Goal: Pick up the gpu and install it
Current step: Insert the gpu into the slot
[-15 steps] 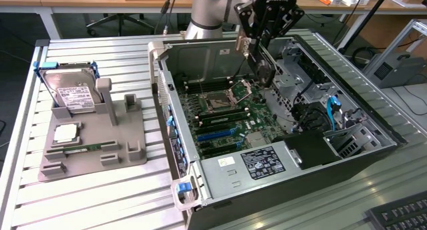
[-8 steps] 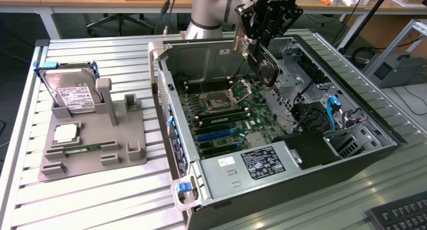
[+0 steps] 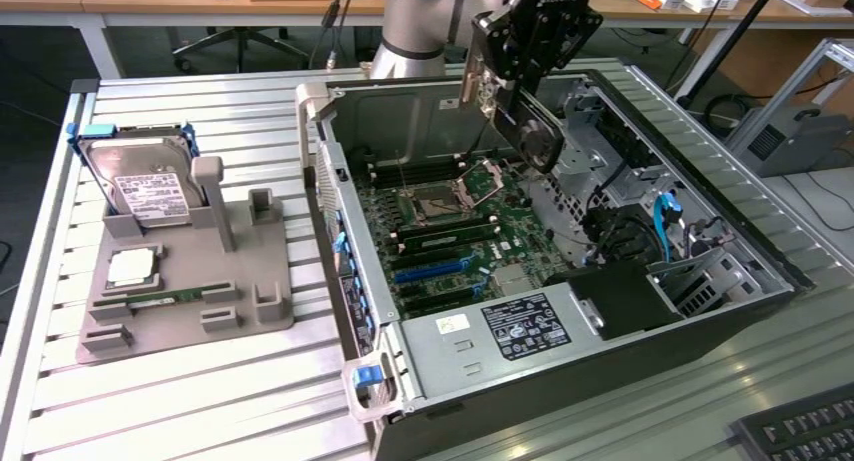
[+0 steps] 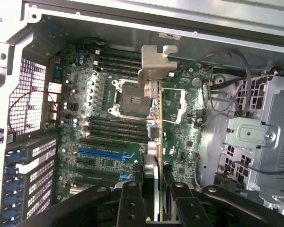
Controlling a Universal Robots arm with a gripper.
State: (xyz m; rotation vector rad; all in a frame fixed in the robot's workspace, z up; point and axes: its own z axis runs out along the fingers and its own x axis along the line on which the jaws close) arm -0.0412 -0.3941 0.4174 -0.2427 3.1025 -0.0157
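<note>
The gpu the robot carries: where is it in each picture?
Exterior view: the gpu hangs in the hand above the open case.
Wrist view: the gpu is edge-on over the motherboard, its silver bracket beside the CPU socket.
Shared landmark: the square CPU socket.

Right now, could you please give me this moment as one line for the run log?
hand: gripping gpu | gpu: edge-on over motherboard, inside open case | status: not seated
</note>
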